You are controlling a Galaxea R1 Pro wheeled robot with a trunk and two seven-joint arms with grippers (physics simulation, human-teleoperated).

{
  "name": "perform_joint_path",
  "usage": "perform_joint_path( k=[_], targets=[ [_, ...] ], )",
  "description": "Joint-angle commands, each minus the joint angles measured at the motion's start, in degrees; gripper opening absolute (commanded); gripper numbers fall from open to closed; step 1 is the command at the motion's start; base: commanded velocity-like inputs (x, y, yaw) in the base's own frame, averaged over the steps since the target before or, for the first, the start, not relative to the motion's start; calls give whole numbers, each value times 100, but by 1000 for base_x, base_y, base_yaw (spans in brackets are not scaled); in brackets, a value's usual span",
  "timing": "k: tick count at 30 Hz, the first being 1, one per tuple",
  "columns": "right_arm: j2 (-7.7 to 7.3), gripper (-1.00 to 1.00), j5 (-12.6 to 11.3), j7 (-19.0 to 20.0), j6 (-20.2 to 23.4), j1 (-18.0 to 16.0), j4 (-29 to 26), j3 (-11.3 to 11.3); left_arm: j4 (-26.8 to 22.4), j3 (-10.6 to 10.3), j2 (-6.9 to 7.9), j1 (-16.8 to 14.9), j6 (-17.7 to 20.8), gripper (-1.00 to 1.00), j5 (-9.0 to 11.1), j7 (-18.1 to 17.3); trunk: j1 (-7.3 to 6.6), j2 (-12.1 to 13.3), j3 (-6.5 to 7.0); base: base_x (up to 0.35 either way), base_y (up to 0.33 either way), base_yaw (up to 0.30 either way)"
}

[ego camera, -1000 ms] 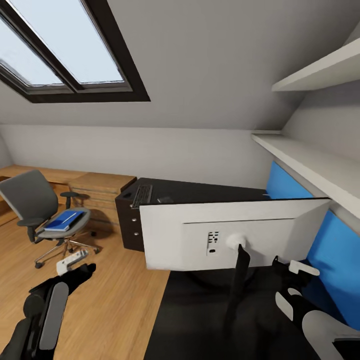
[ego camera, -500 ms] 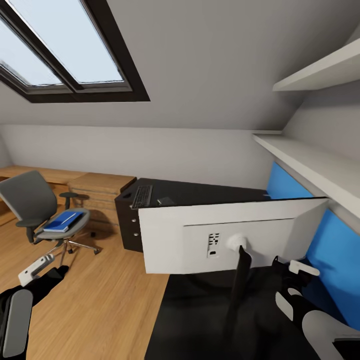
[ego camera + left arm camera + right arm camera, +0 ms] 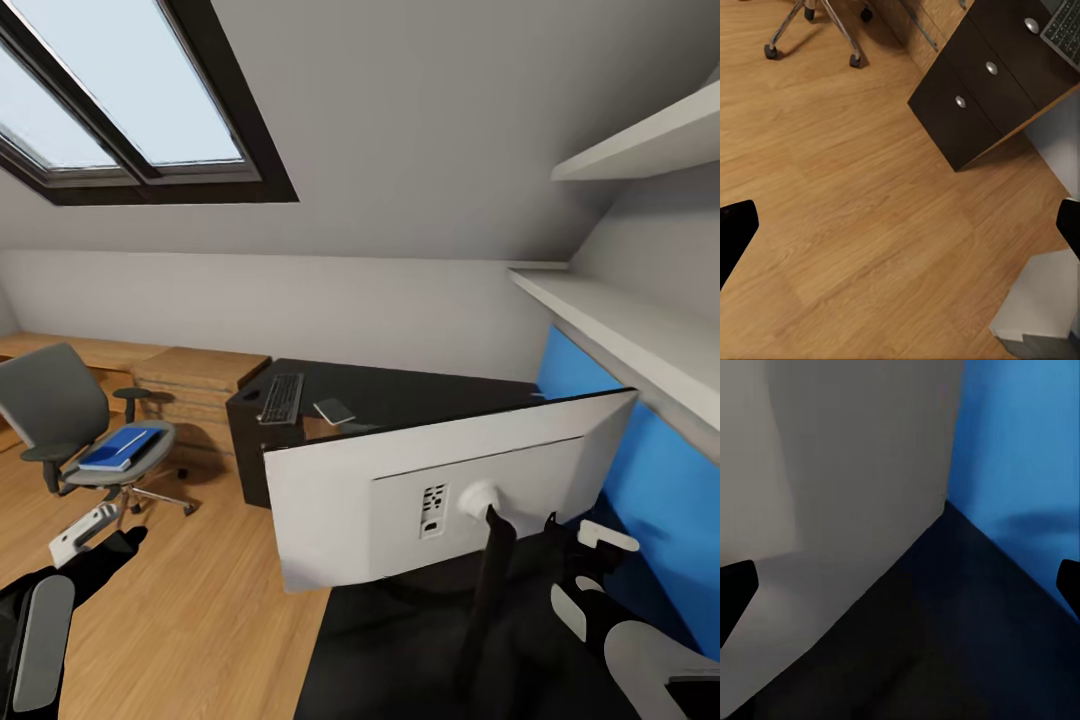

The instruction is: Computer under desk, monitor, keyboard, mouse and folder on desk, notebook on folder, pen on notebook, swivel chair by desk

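The monitor [image 3: 400, 500] stands on the near part of the black desk [image 3: 420, 385] with its grey-white back toward me, tilted with its left end lower. The keyboard [image 3: 282, 397] lies on the desk's far end, and the dark notebook [image 3: 334, 411] lies beside it. The blue folder [image 3: 120, 447] rests on the seat of the swivel chair [image 3: 45, 400], out on the floor at left. My left gripper [image 3: 90, 535] hangs open over the wood floor [image 3: 855, 210]. My right gripper [image 3: 587, 572] is open behind the monitor [image 3: 847, 472], near the blue wall panel [image 3: 1020, 442].
Black drawers with silver knobs [image 3: 979, 90] close the desk's end. A wooden chest [image 3: 195, 385] stands between the chair and the desk. White shelves [image 3: 620, 330] run above the desk at right. The chair's chrome base [image 3: 817, 22] rests on open floor.
The monitor has tilted, its left end dropping toward me and its right end rising, uncovering the notebook. My left arm swung left and lower. The right gripper stayed put.
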Motion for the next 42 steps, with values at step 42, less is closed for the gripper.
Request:
perform_joint_path(
  k=[42],
  targets=[
    [-2, 100, -33, -16, -28, -6, -7, 44, -6, 4, 0, -5, 27, 100, 68, 53, 3, -8, -9, 2, 1, 0]
  ],
)
